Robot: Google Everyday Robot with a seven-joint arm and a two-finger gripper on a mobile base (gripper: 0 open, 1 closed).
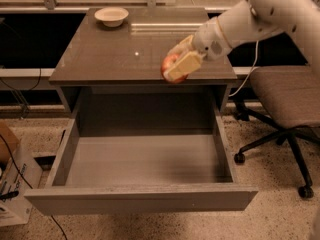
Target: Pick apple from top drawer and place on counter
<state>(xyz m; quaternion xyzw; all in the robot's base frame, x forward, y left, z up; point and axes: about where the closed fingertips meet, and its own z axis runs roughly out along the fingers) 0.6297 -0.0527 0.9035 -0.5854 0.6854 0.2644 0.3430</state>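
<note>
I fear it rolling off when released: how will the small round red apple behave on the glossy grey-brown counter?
Held by the gripper near the front edge of the glossy grey-brown counter, the small round red apple would probably roll: it is round and the top looks smooth. It looks firm, its shape round under the grip.

Hand (177,67) with apple (168,64) over counter (115,56) edge; bare top beyond, bowl (111,16) far-left.

You see about half of the apple (167,62); the claw (174,66), over the bench's (110,54) front edge, clamps it and covers the rest. The arm (260,9) runs out past the top and right edges. The chair (285,94) is cut off at right.
</note>
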